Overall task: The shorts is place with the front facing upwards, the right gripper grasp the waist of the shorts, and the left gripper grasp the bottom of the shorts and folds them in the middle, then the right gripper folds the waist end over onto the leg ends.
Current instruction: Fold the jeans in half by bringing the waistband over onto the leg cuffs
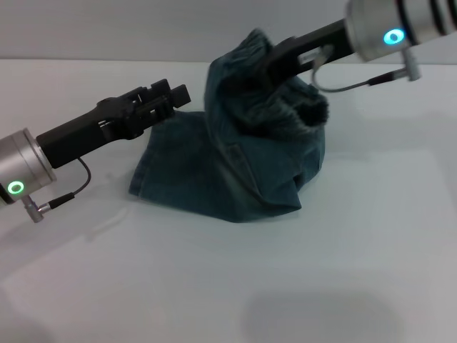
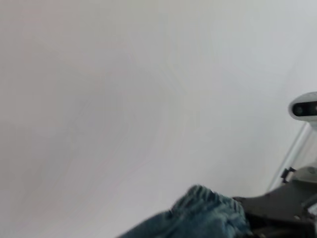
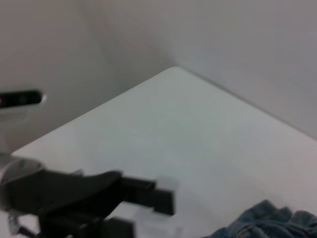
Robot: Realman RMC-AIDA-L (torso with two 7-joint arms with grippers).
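the shorts (image 1: 235, 168) hang bunched from the right tool (image 1: 275, 63), clamped on the waist (image 1: 296, 107), its fingertips buried in denim. the left tool (image 1: 171, 96) hovers beside them over the desk (image 1: 343, 250); it is part open.

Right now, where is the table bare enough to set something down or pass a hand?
The table is bare in front of the shorts and to their right. It is crowded where the left gripper and right gripper meet the lifted denim.

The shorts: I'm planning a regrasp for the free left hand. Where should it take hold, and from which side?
Probably the flat folded edge of the shorts lying on the table, approached from the robot's left, where the left hand hovers. The right hand holds the puckered waist lifted, so that end is occupied.
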